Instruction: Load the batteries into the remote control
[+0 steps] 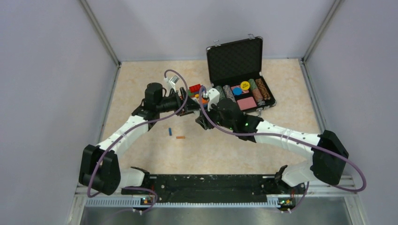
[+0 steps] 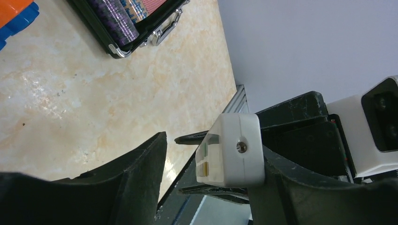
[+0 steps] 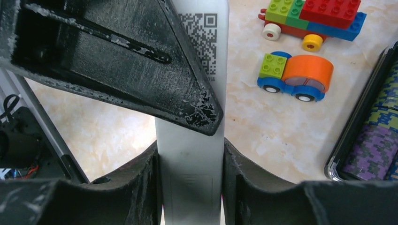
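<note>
The remote control (image 3: 191,150) is a slim white bar showing its plain back, with a QR label toward the far end. It is clamped across its width between the fingers of the right gripper (image 3: 190,180) and seems to be held clear of the table. The blue battery (image 1: 169,131) and the orange-brown battery (image 1: 180,137) lie flat on the tabletop, near each other but not touching, roughly at right angles, apart from the remote.

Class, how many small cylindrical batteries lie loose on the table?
2. The blue battery lies on the beige tabletop; the orange-brown battery lies just right of it, slightly nearer. More may be hidden from view.
</note>
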Robot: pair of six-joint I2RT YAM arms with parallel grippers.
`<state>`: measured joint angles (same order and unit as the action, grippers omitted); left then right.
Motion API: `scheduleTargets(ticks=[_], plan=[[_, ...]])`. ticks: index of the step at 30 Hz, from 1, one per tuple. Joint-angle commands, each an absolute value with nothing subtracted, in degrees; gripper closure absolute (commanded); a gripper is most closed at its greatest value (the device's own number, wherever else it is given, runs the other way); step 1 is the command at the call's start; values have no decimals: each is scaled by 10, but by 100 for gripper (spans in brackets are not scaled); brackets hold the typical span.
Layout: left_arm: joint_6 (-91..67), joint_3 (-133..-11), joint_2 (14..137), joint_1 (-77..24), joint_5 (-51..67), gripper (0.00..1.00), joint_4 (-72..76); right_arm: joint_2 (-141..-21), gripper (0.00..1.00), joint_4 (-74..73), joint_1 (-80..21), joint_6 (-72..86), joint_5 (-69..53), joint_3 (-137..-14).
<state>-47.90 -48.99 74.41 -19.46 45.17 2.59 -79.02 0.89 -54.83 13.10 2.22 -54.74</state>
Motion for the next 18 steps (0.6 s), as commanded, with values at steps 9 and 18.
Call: scheduleTargets(ticks=[9, 18], plan=[[-506, -470, 685, -192, 363, 100, 76, -793, 48, 12, -546, 199, 23, -608], [-506, -488, 635, -135, 373, 100, 66, -665, 1, -54, -499, 380, 49, -592]])
